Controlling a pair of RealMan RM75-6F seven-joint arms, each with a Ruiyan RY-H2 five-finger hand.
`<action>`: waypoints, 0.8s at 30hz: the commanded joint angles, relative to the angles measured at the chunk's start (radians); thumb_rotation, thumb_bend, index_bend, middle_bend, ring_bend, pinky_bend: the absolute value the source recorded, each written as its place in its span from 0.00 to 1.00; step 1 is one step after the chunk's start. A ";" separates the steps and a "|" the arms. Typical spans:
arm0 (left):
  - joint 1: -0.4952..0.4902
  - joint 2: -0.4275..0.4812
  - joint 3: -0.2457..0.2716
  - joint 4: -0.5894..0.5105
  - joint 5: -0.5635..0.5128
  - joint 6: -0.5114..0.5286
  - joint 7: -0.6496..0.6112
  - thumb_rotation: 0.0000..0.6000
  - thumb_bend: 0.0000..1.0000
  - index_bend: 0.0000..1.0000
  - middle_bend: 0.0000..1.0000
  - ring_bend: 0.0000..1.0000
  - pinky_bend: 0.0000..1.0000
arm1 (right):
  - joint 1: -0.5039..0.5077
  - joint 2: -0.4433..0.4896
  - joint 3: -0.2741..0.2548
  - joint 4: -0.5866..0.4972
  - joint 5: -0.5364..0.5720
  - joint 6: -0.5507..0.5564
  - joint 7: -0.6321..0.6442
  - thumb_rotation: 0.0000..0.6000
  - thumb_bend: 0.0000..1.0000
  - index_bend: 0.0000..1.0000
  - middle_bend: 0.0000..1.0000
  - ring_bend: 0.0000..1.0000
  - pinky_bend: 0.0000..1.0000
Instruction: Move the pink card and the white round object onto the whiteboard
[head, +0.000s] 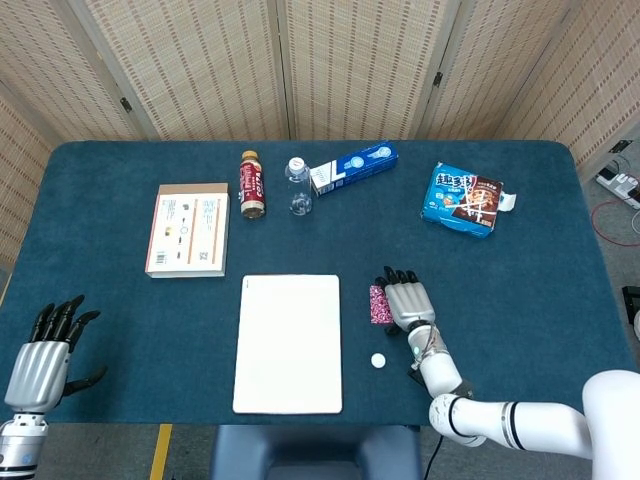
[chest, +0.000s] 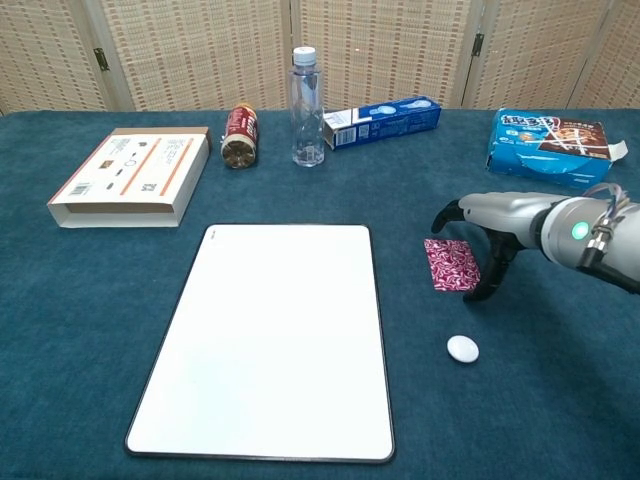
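Observation:
The pink patterned card (chest: 451, 264) (head: 378, 304) lies flat on the blue table, just right of the whiteboard (chest: 270, 335) (head: 289, 342). My right hand (chest: 495, 224) (head: 408, 301) hovers over the card's right edge with fingers spread and thumb hanging down beside it; it holds nothing. The white round object (chest: 462, 348) (head: 378, 360) rests on the table in front of the card, apart from the hand. My left hand (head: 45, 355) stays open at the table's near left corner, seen only in the head view.
Along the back stand a flat cardboard box (chest: 132, 174), a small red-labelled bottle (chest: 239, 136), a clear water bottle (chest: 307, 108), a blue toothpaste box (chest: 382, 121) and a blue snack packet (chest: 550, 143).

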 joint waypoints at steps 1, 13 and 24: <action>-0.001 -0.001 0.000 0.002 0.000 -0.002 -0.001 1.00 0.22 0.23 0.09 0.10 0.00 | 0.007 -0.002 0.000 0.007 0.010 -0.002 0.005 1.00 0.24 0.14 0.01 0.03 0.00; -0.001 -0.001 -0.001 0.002 -0.004 -0.004 0.002 1.00 0.22 0.22 0.09 0.10 0.00 | 0.043 -0.013 -0.008 0.047 0.057 -0.014 0.008 1.00 0.24 0.15 0.01 0.03 0.00; -0.003 -0.004 -0.001 0.002 -0.002 -0.005 0.002 1.00 0.22 0.22 0.09 0.10 0.00 | 0.047 -0.021 -0.024 0.053 0.045 0.001 0.031 1.00 0.24 0.21 0.02 0.00 0.00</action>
